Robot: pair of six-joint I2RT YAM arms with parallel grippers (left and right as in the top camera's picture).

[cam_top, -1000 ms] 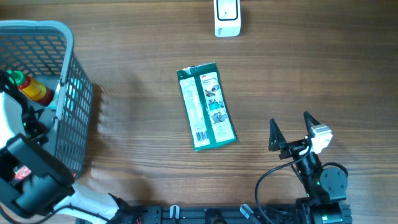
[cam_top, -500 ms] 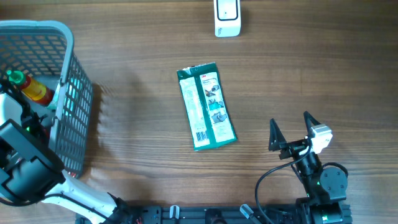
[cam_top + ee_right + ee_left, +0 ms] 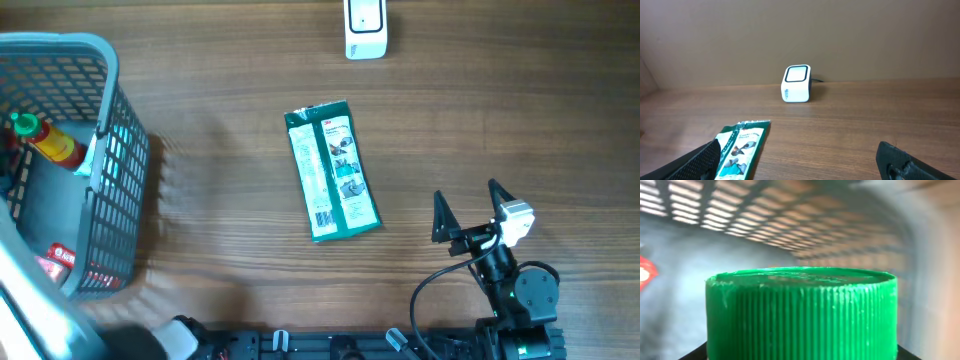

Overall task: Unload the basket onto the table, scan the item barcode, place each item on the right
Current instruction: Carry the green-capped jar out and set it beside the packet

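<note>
A red sauce bottle with a green cap lies tilted inside the grey basket at the far left. The ribbed green cap fills the left wrist view. My left gripper is shut on it, with a black finger edge hugging each side. The white barcode scanner stands at the table's far edge, also seen from the right wrist. My right gripper rests open at the front right, holding nothing.
A green flat packet lies on the wooden table between the scanner and the right gripper, also low left in the right wrist view. A red-labelled item lies on the basket floor. The left arm is a grey blur at bottom left.
The left gripper has gone from wide open to shut on the green cap. Its arm has risen and shifted left in the overhead view. The right arm is unmoved.
</note>
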